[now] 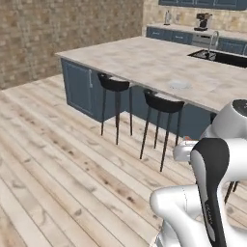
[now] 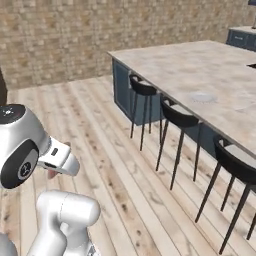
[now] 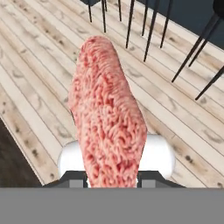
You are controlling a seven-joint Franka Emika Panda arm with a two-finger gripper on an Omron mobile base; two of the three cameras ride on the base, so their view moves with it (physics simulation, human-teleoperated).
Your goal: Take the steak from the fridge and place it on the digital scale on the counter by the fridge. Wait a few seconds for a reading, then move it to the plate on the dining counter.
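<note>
The steak (image 3: 107, 113), a reddish-pink slab of raw meat, stands on edge between my fingertips, and my gripper (image 3: 111, 177) is shut on it above the wooden floor. The dining counter (image 1: 144, 62) (image 2: 200, 70), a wide beige marbled top on a navy base, lies ahead. The round pale plate (image 1: 179, 85) (image 2: 202, 97) rests on it near the edge that faces me. My white arm rises in the foreground of both base views, well short of the counter. The fridge and the digital scale are out of view.
Black stools (image 1: 114, 84) (image 1: 164, 103) (image 2: 142, 89) (image 2: 180, 117) (image 2: 240, 165) stand along the counter's near side. A black sink (image 1: 222, 57) with a chrome tap (image 1: 212, 41) sits at the counter's far right. A brick wall (image 1: 58, 34) closes the left; open wooden floor lies between.
</note>
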